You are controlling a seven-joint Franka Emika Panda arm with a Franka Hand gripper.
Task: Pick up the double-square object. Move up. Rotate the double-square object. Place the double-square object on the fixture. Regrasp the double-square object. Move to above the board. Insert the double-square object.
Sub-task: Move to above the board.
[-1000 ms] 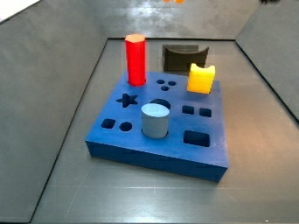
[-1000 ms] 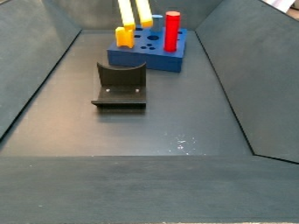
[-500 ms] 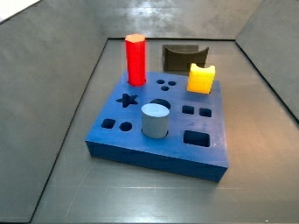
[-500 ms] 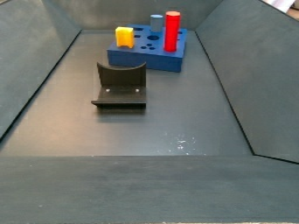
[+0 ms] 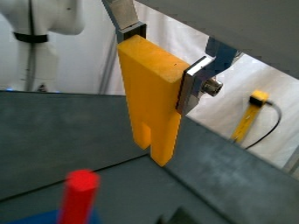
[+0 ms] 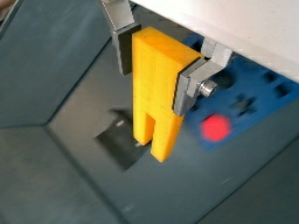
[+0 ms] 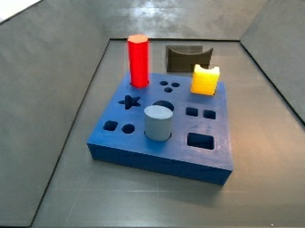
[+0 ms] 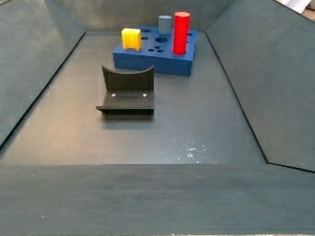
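Your gripper (image 6: 158,66) is sitting out of frame in both side views, and in both wrist views its fingers (image 5: 201,80) are clamping the double-square object (image 5: 151,98) with the prongs hanging down. It's floating above the board (image 6: 260,94) and red peg (image 6: 216,128), with the fixture (image 8: 127,89) well apart.

Yellow double-square object (image 5: 149,96), blue board (image 7: 167,134)
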